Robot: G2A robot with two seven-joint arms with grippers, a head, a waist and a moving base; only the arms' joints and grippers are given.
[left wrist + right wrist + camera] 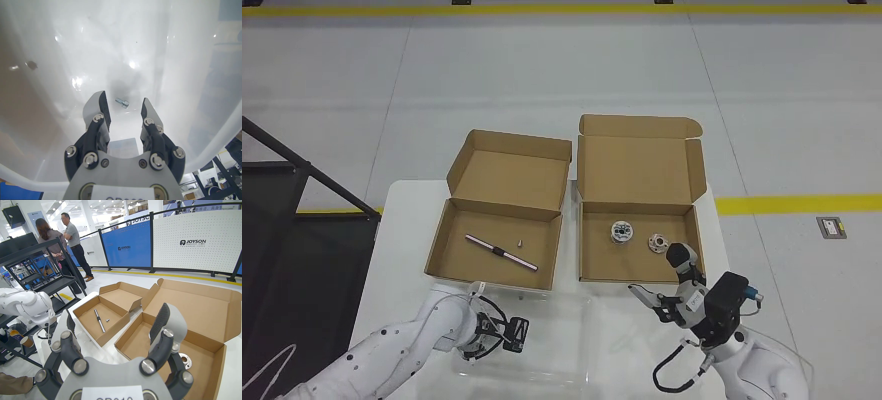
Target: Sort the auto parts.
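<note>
Left gripper [123,96], jaws partly open and holding nothing, hangs inside a translucent bin [198,94] where a small bolt [122,103] lies just ahead of the gap; right gripper [117,315], spread wide and likewise empty, hovers by the near edge of the right cardboard box [587,250] holding two round flanges [621,231] [657,241]; the left cardboard box [442,250] contains a rod [500,251] and a screw [519,241]

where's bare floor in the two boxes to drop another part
Left box: bare between the rod and its left wall; the screw crowds the rod's other side. Right box: bare from its left wall to the two round parts; crowded at the near right corner, by the right tool.
</note>
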